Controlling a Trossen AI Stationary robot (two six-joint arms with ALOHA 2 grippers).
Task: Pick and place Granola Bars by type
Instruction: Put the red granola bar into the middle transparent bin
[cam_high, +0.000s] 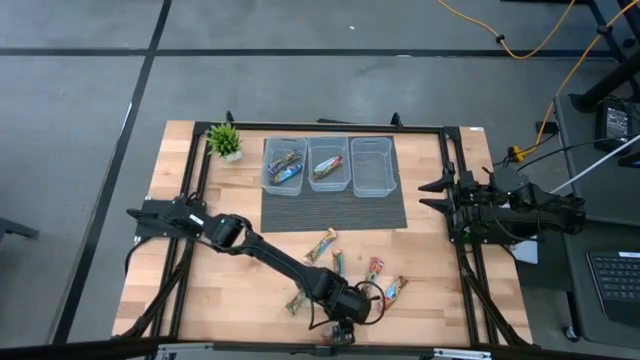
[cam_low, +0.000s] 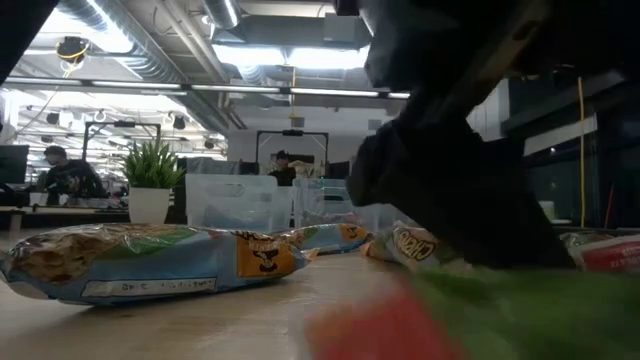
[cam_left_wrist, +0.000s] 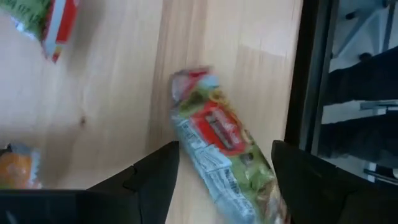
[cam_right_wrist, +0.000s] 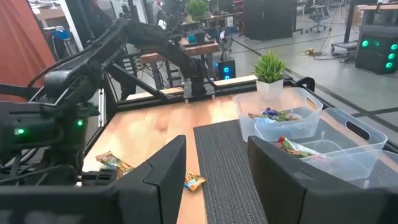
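Starting at the left of the table (cam_high: 180, 290) in the high view, we see a small potted plant (cam_high: 224, 142) at the back corner, then three clear bins side by side on a dark ribbed mat (cam_high: 334, 207): the left bin (cam_high: 283, 165) holds blue-wrapped bars, the middle bin (cam_high: 328, 165) one green-tan bar, and the right bin (cam_high: 373, 165) shows nothing we can make out. In front of the mat, the loose Granola Bars (cam_high: 322, 246) lie scattered on the wood, slim and shiny, in tan, green, red and blue wrappers. The left gripper (cam_high: 341, 325) reaches down at the front edge, its fingers spread wide on either side of a red-and-green bar (cam_left_wrist: 221, 163) that lies flat on the wood between them, not clamped. Its label is too blurred for us to read; on another wrapper, in the low view, "Chewy" is legible. At the right edge, the right gripper (cam_high: 432, 194) waits beside the bins, its fingers partly apart and holding nothing.
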